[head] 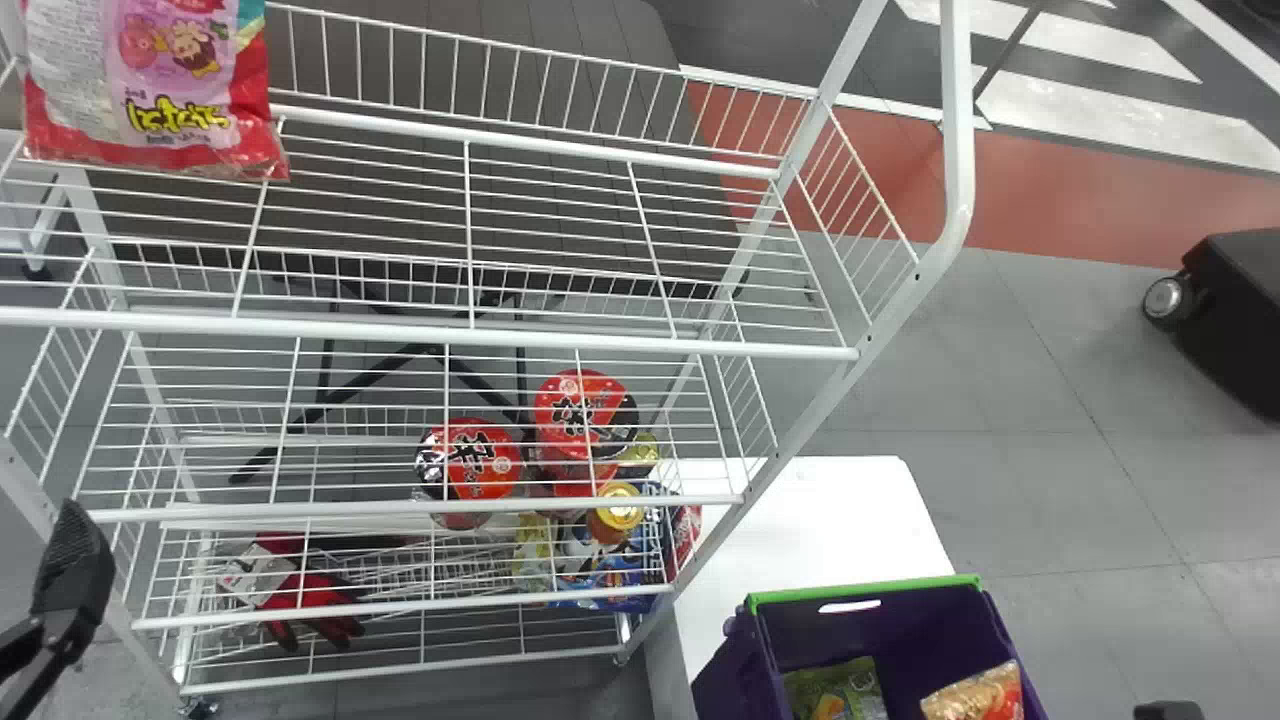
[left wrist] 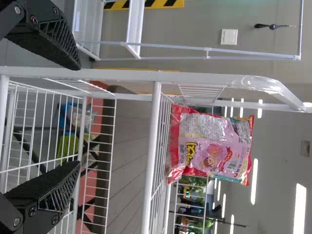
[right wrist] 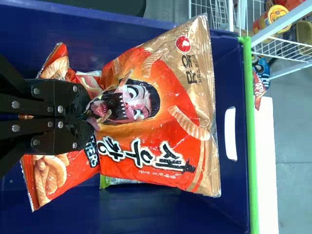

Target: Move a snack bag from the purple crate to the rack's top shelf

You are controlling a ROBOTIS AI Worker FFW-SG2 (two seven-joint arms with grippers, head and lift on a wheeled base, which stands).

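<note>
Well, the right tool (right wrist: 91, 118) has an orange-and-gold snack bag (head: 980, 695) clamped at one end, within the purple crate (head: 738, 675). The left tool (head: 78, 575), fingers spread, is near the white rack (head: 430, 333), whose top shelf holds a pink-and-red snack bag (head: 170, 90).

Right of left fingers (head: 78, 565): red-black gloves (head: 310, 597). Farther right: red-lidded bowls (head: 582, 392); well beyond, black case (head: 1240, 320) on grey floor (head: 930, 390).
</note>
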